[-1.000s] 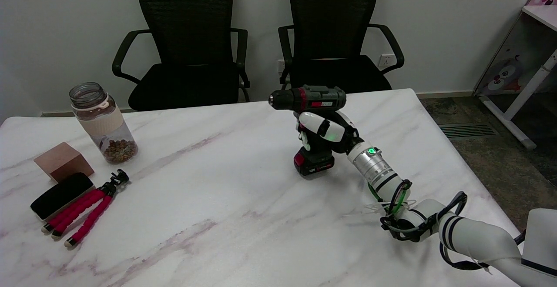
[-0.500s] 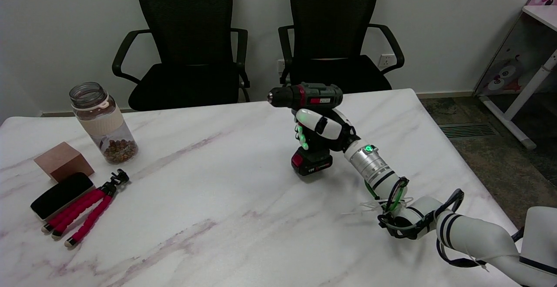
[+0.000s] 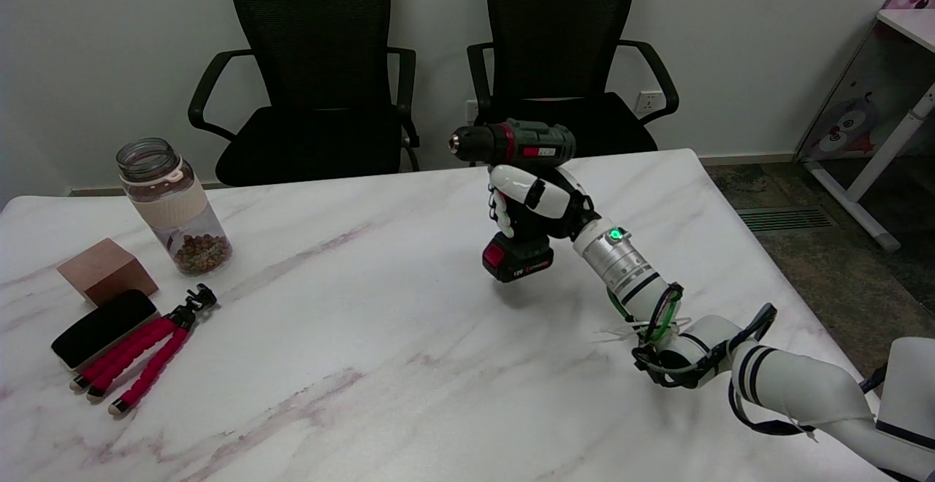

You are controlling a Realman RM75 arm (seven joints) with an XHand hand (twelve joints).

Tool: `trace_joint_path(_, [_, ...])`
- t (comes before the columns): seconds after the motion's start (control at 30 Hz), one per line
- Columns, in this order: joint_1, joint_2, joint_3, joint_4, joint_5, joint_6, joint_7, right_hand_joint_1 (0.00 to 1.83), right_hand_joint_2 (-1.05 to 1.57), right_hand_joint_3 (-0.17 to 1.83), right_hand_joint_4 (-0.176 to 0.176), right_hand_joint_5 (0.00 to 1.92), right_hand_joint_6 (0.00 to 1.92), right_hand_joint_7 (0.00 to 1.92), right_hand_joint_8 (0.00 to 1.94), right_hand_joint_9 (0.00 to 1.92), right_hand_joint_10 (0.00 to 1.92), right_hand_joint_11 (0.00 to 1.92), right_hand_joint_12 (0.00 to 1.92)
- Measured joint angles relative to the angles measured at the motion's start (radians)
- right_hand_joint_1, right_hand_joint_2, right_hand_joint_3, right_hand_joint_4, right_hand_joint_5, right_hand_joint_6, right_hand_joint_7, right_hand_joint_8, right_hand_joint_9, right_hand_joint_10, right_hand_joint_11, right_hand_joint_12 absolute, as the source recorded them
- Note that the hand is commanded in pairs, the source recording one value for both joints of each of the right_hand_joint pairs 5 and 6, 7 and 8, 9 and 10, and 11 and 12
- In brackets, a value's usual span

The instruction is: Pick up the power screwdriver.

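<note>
**Power screwdriver held above the bench**

One black, grey-green and red power screwdriver (image 3: 515, 175) hangs just above the white marble bench (image 3: 350, 365), the right hand (image 3: 537, 201) gripping its handle, fingers (image 3: 500, 208) wrapped around it. At the far left stands one clear glass jar (image 3: 172, 204) holding brown bits, beside one copper-coloured block (image 3: 106, 269), one black eraser (image 3: 102, 327) and one red-legged mini tripod (image 3: 146, 358). Two black mesh chairs (image 3: 314, 66) stand behind.

A single camera sits high over the table's (image 3: 350, 365) near side, looking down and across it toward two office chairs (image 3: 314, 66) by the wall.
</note>
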Motion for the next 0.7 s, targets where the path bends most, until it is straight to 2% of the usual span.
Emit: trace_joint_path(0.7, [0.125,0.051,0.01,-0.089,-0.036,0.027,-0.004,0.88,1.28,0.99,0.176,1.92,1.92,1.92,1.92,1.92,1.92,1.92,1.92])
